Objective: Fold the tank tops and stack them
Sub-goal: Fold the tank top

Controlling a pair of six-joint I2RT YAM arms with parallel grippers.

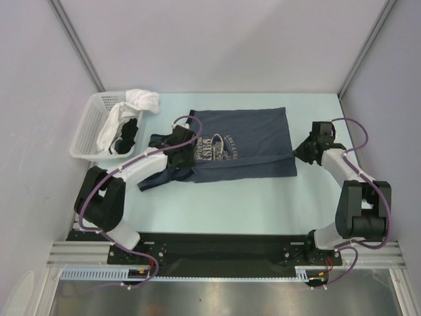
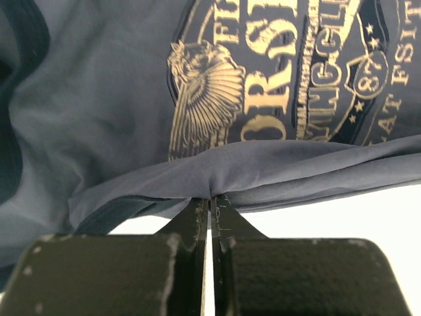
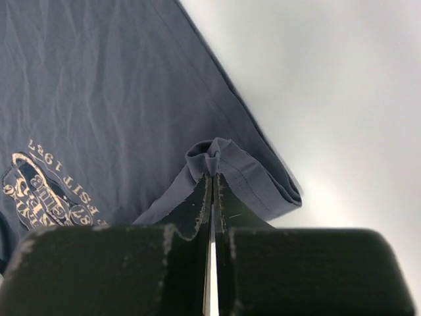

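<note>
Top external: mid-tabletop [image 1: 230, 207], clamped shut with left gripper [image 2: 210, 197] and right gripper [image 3: 212, 174] on the near edge of the slate-blue tank top [image 1: 263, 135]. Pinched at both ends, probably for an even lengthwise fold.

Open table [image 1: 223, 204] lies this side of the blue tank top [image 1: 253, 138], and a white basket [image 1: 84, 131] fills the far-left corner.

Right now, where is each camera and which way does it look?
Top camera: above and behind the robot, looking down at table, blue tank top and white basket; left arm and right arm show.
Left wrist camera: on the left arm, looking along the shut left gripper pinching a fold of the top below its print.
Right wrist camera: on the right arm, looking along the shut right gripper pinching the top's edge near a corner.
Shared: all see the tank top; both wrist views catch its print.
</note>
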